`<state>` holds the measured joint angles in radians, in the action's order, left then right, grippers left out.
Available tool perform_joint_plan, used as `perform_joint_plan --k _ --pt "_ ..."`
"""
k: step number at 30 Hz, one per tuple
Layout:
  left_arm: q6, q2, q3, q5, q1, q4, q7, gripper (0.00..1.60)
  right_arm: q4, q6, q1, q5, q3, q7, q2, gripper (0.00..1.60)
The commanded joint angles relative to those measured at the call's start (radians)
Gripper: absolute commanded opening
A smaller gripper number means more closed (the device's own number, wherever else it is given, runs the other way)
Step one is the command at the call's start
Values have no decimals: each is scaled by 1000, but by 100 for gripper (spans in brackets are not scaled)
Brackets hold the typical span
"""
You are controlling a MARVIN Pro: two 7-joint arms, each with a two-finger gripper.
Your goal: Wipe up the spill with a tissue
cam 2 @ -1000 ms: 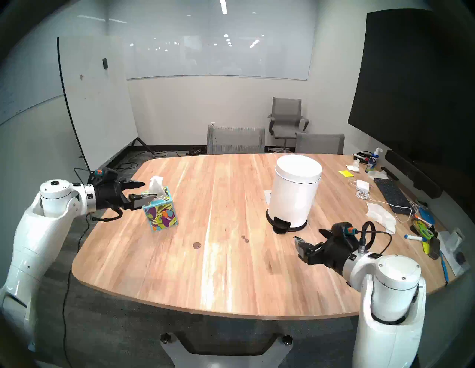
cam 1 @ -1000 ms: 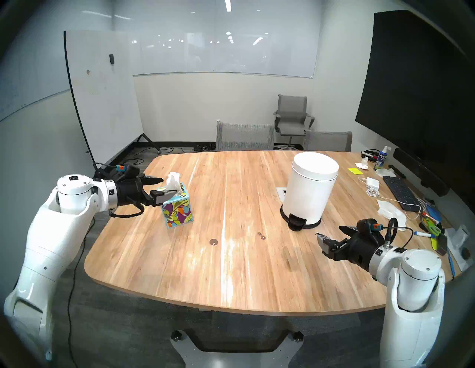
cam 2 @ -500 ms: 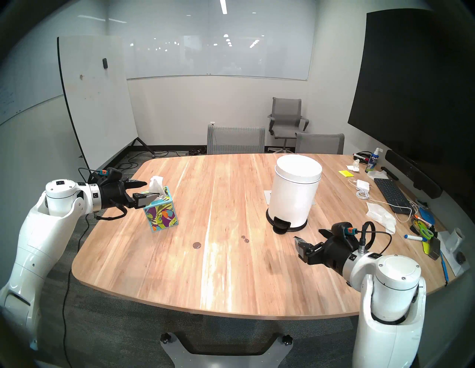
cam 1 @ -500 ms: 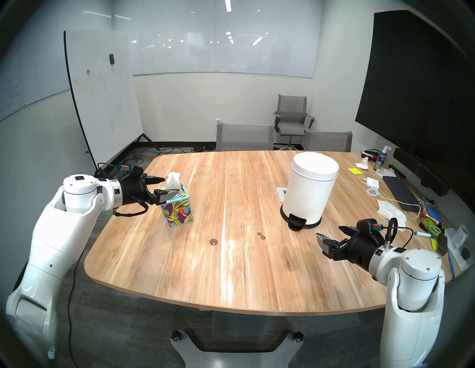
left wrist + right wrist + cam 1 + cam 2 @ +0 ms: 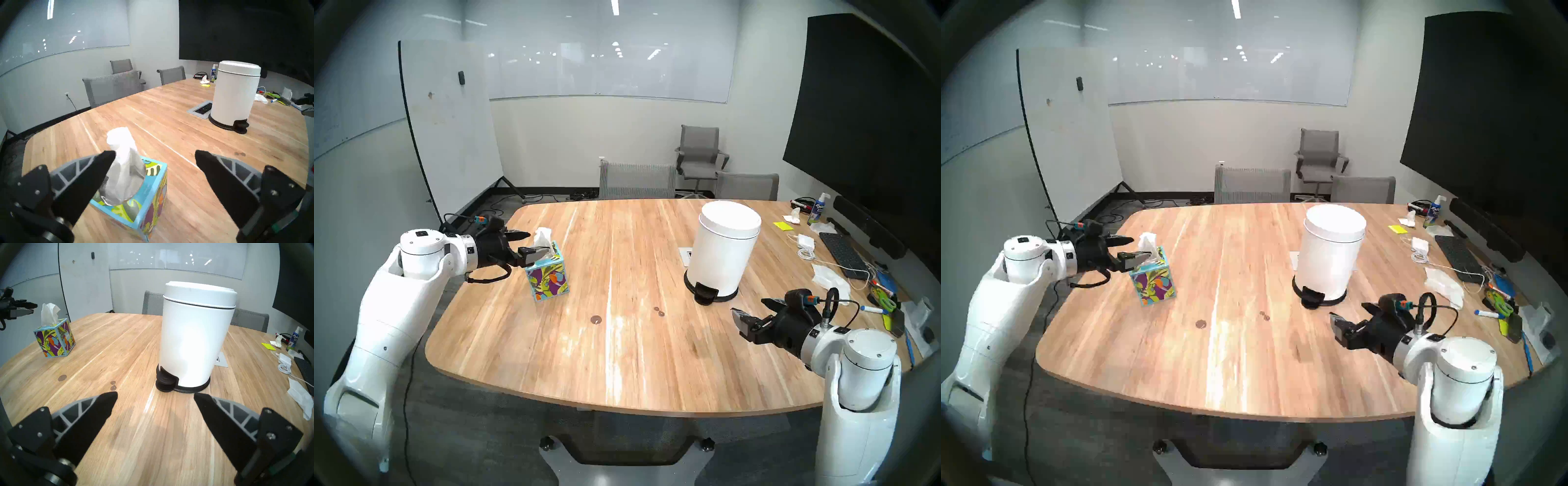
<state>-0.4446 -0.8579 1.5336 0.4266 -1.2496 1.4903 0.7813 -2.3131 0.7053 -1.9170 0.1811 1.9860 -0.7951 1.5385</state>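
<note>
A: Since a second ago, the left arm has slid a bit closer to the tissue box (image 5: 548, 271). In the left head view, the left gripper (image 5: 538, 243) now has its near finger over the top of the box, next to the tissue (image 5: 542, 237) that sticks up. The right arm has not moved at all

B: Is the left gripper holding the tissue?

A: No. Its jaws are wide apart with nothing in them. The right gripper (image 5: 751, 310) is spread wide too, and empty, low over the table (image 5: 619, 373)

B: What about the right head view?

A: It looks the same. The spill (image 5: 1201, 324) is one small brown dot in the middle of the table, with two tiny ones (image 5: 1264, 316) to the side. Nothing has touched them

B: And the left wrist view?

A: The tissue (image 5: 122, 152) stands up right by one finger (image 5: 95, 173). I can't tell if they touch. The tissue is not yet in the gap between the two fingers

B: And the right wrist view?

A: The white bin (image 5: 195, 338) is right in front. The brown dots (image 5: 62, 378) are off to the left of the bin, and the box (image 5: 54, 339) is far away

B: So what does it mean?

A: I think it is about to grab the tissue. The wiping has not started
</note>
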Motion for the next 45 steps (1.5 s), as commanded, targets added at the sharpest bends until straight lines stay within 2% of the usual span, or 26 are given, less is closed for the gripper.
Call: perform_joint_plan --k 1,9,23,45 --pt "8 0 0 -2 31 -3 1 160 -18 0 1 -1 2 0 0 160" --pt "24 -11 -18 -14 50 -43 1 160 -18 0 1 -1 2 0 0 160" --pt "43 -42 -57 -44 135 -149 -9 160 -17 -1 1 -1 2 0 -1 160" --pt "63 -59 -68 -66 145 -179 2 160 -18 0 1 -1 2 0 0 160"
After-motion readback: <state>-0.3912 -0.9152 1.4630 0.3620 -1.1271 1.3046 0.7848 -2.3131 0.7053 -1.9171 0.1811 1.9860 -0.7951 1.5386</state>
